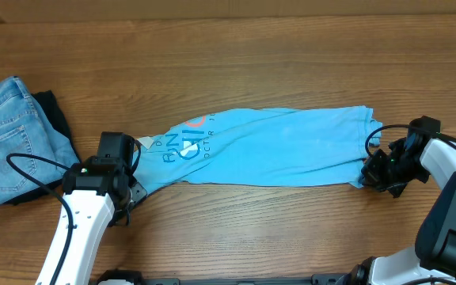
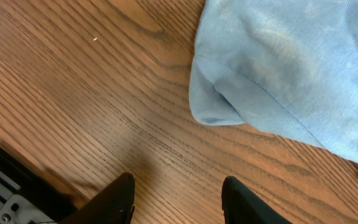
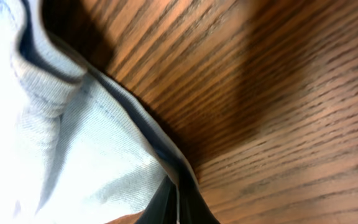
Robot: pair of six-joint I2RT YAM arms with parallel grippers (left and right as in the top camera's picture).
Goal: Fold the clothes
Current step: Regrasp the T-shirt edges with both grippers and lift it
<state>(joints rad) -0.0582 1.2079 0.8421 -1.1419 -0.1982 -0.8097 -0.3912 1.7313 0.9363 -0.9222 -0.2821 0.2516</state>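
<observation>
The clothes, a light sky-blue T-shirt [image 1: 267, 146] with dark blue and orange-red lettering, lie folded into a long strip across the middle of the table. My left gripper [image 1: 135, 190] hovers at the strip's left end. In the left wrist view it is open [image 2: 178, 200], with bare wood between its fingers and a rounded corner of the shirt [image 2: 278, 68] lying ahead of them, apart. My right gripper [image 1: 368, 170] sits at the strip's right lower corner. There it is shut [image 3: 178, 208] on the shirt's hem [image 3: 92, 143], and the fabric bunches up from the pinch.
Faded blue jeans [image 1: 2, 134] lie at the table's left edge, with a black garment [image 1: 54, 115] partly under them, close to my left arm. Bare wooden table [image 1: 252, 63] lies behind and in front of the shirt.
</observation>
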